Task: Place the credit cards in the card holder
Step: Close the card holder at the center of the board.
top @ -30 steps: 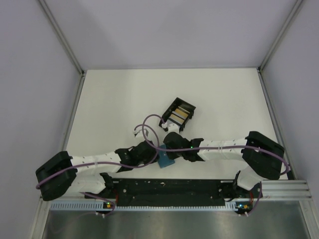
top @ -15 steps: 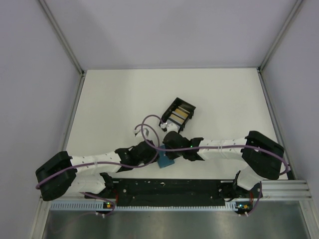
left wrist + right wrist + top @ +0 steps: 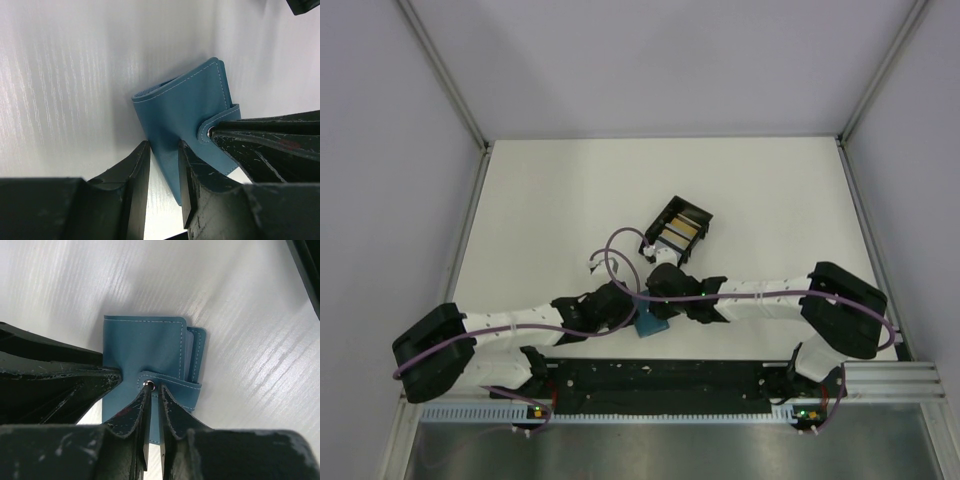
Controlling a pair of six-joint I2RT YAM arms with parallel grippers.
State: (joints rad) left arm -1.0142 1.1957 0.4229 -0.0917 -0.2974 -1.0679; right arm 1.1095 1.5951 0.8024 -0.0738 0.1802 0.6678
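The teal-blue card holder [image 3: 653, 326] lies closed near the table's front edge, between both wrists. In the left wrist view its folded edge [image 3: 185, 107] runs between my left gripper's [image 3: 164, 152] part-open jaws, which do not pinch it. In the right wrist view my right gripper [image 3: 156, 390] is nearly closed on the snap strap [image 3: 172, 387] of the card holder [image 3: 145, 347]. The credit cards [image 3: 682, 232], orange-yellow and silver-grey, stand in the black tray [image 3: 660, 215] further back. From above, both grippers' tips are hidden under the wrists.
Both arms reach in over the front middle of the white table [image 3: 550, 200]. A black rail [image 3: 660, 375] runs along the near edge. Metal frame posts [image 3: 470, 120] and walls bound the left, right and back sides.
The right wrist has edged slightly left toward the card holder. The left arm and the tray have not visibly moved.
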